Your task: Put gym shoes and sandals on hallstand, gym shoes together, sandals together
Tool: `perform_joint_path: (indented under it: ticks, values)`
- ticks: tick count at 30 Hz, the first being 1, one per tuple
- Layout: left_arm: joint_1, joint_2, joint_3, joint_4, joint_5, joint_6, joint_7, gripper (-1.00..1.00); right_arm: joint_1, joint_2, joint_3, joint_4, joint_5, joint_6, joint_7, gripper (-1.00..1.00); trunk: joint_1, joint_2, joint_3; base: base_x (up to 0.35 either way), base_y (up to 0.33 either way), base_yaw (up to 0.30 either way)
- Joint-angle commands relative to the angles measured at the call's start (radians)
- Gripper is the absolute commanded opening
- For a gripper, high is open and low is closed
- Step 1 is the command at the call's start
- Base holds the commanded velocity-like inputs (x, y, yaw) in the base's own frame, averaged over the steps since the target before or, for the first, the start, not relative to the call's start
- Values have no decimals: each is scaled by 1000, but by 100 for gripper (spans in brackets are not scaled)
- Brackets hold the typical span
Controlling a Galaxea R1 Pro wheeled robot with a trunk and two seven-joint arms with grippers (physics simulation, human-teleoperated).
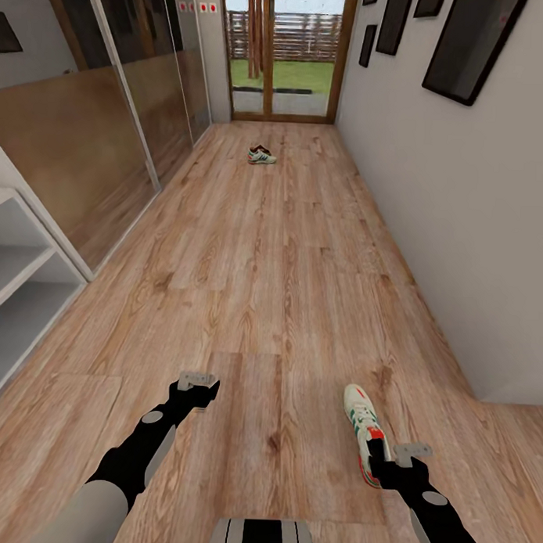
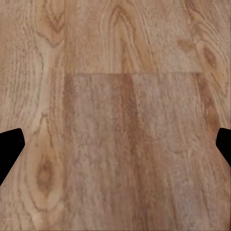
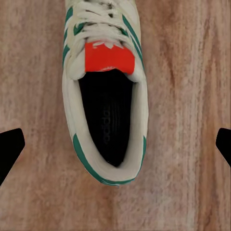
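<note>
Where the wooden floor point(image 1: 272, 256) runs down a corridor toward a glass door point(image 1: 283, 53), one cream sneaker point(image 1: 363, 427) with green stripes and a red tongue patch lies on the planks, toe pointing away from the robot. The right tool point(image 1: 384, 457) hovers directly above its heel, released, fingers spread wide on either side of the shoe point(image 3: 103, 96). The left tool point(image 1: 198, 389) hangs released over bare planks. Far down the corridor a second sneaker point(image 1: 262, 156) lies beside something dark, too small to identify. A white shelf unit point(image 1: 20, 294) stands against the left wall.
</note>
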Motion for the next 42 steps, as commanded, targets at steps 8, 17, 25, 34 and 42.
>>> perform_joint_path:
  ticks: [8, 17, 25, 34, 42]
  values:
    - [0, 0, 2, 0, 1, -2, -3, 100, 0, 0, 0, -2, -1, 6, 0, 100, 0, 0, -1, 161, 0, 0]
    - [0, 0, 2, 0, 1, -4, -4, 100, 0, 0, 2, -2, -1, 6, 3, 100, 0, 0, -1, 19, 0, 0]
    - [1, 0, 1, -1, 0, -7, -6, 100, 0, 0, 1, -2, -2, 7, 3, 100, 0, 0, -1, 2, 0, 0]
    - [-7, 0, -2, -10, 1, -1, -7, 100, 0, 0, 1, -3, -3, 7, 3, 100, 0, 0, -1, 0, 0, 0]
    - [-7, 0, -1, -119, 2, 50, -6, 100, 0, 1, 2, -2, -3, 7, 3, 100, 3, -2, -32, 0, 0, 0]
